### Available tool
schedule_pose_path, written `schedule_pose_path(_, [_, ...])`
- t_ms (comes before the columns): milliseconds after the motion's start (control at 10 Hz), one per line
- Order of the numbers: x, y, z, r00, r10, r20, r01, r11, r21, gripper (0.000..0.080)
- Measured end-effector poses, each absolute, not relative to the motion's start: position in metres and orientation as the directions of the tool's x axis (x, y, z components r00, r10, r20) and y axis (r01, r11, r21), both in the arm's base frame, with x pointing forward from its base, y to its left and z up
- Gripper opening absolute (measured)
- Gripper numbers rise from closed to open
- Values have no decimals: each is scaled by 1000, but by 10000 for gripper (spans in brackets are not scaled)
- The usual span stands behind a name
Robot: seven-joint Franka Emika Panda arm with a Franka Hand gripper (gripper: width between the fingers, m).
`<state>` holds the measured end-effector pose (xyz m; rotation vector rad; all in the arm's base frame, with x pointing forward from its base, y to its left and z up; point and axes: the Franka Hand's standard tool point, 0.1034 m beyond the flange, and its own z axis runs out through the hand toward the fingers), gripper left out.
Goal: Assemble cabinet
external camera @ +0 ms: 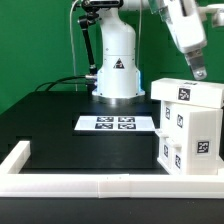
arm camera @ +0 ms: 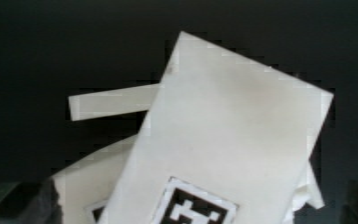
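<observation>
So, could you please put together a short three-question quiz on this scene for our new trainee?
1. True or false: the marker board lies on the black table between the arm's base and the white border frame.
2. Multiple choice: the cabinet stands at A) the exterior view's left, B) the exterior view's right, C) on the marker board.
3. Fill in: the gripper hangs just above the ____.

Key: 1 true; 2 B; 3 cabinet.
</observation>
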<state>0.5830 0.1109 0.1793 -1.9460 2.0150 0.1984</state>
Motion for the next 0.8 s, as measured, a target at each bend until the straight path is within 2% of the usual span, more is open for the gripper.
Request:
schedule_pose_path(100, [585,113,180,129,-938,-322,-984,-82,-155,797])
schedule_pose_path(200, [584,116,181,236,-916,-323,-968,-192,-162,797])
schedule_pose_path(600, [585,116,181,488,-829,-273,-869,-433,-239,797])
schedule_pose_path(700, [584,116,181,574,-780,-248,-815,-517,-261,797])
schedule_pose_path(800, [580,116,179,732,-652,-196,-680,-683,-265,797])
